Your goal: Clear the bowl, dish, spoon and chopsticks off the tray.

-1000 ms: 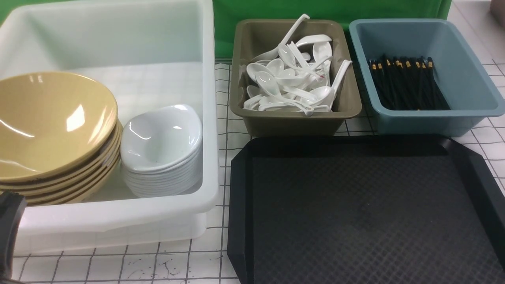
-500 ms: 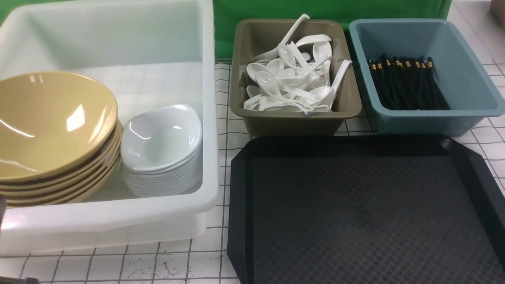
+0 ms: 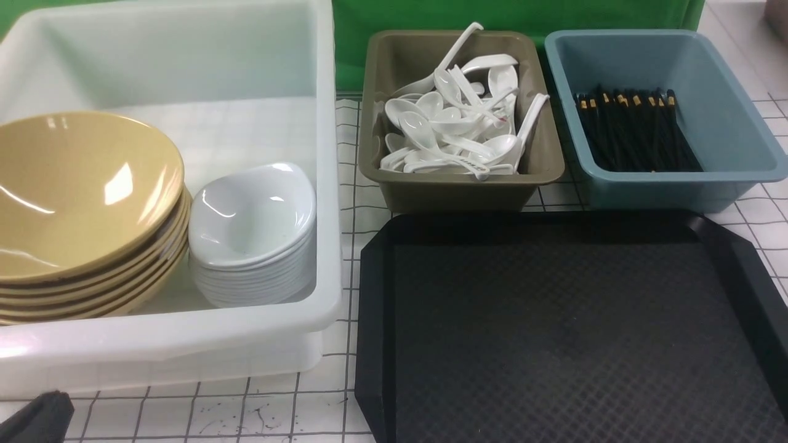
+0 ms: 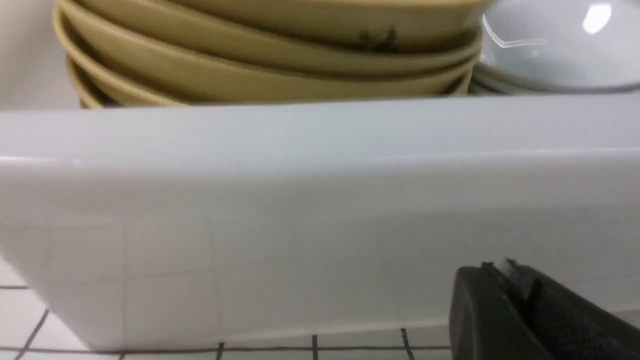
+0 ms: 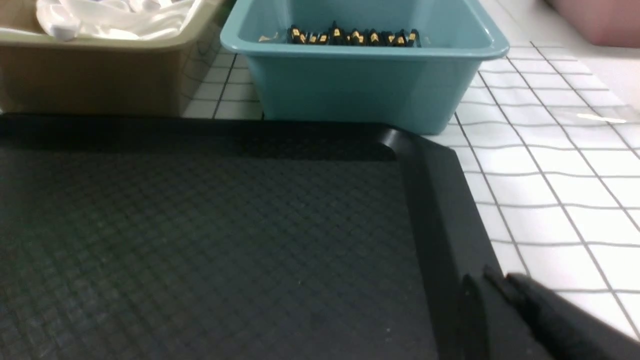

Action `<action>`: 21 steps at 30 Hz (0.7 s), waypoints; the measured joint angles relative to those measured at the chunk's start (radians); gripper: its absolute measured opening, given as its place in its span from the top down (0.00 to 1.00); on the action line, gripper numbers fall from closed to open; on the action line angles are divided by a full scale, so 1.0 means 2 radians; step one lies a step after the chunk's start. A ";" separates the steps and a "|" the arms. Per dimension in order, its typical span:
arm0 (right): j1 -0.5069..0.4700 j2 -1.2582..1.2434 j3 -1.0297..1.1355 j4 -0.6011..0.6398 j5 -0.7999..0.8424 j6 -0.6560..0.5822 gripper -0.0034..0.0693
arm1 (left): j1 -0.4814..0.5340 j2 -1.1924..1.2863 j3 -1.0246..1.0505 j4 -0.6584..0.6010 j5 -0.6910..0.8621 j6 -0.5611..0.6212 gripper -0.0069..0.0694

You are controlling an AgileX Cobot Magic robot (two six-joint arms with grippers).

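Observation:
The black tray (image 3: 369,344) lies at the front right with nothing on it; it also shows in the right wrist view (image 5: 435,200). Mustard-yellow bowls (image 3: 74,191) are stacked in the white tub (image 3: 184,344), next to a stack of white dishes (image 3: 249,212). A white spoon with characters on its handle (image 3: 474,165) lies among others in the olive tub (image 3: 455,191). Black chopsticks (image 3: 634,129) lie in the blue tub (image 3: 665,191). My left gripper (image 3: 37,418) is shut and empty, low before the white tub's front wall (image 4: 300,200). My right gripper (image 5: 495,277) is slightly open, over the tray's right rim.
The white tub stands at the left, the olive and blue tubs behind the tray. The table (image 3: 246,412) has a white gridded cover. A green backdrop (image 3: 511,12) closes the far side. Bare gridded table (image 5: 560,150) lies right of the tray.
My left gripper has dropped from the left edge beside the white tub to the bottom left corner of the front view. Nothing else has moved.

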 joint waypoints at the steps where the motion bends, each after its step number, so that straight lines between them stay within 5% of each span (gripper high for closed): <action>1: 0.000 0.000 0.000 0.000 0.000 0.000 0.84 | 0.000 0.000 0.000 -0.006 -0.002 0.005 0.92; 21: 0.000 0.000 0.000 0.000 0.000 -0.001 0.81 | 0.000 0.000 0.001 -0.017 -0.006 0.014 0.92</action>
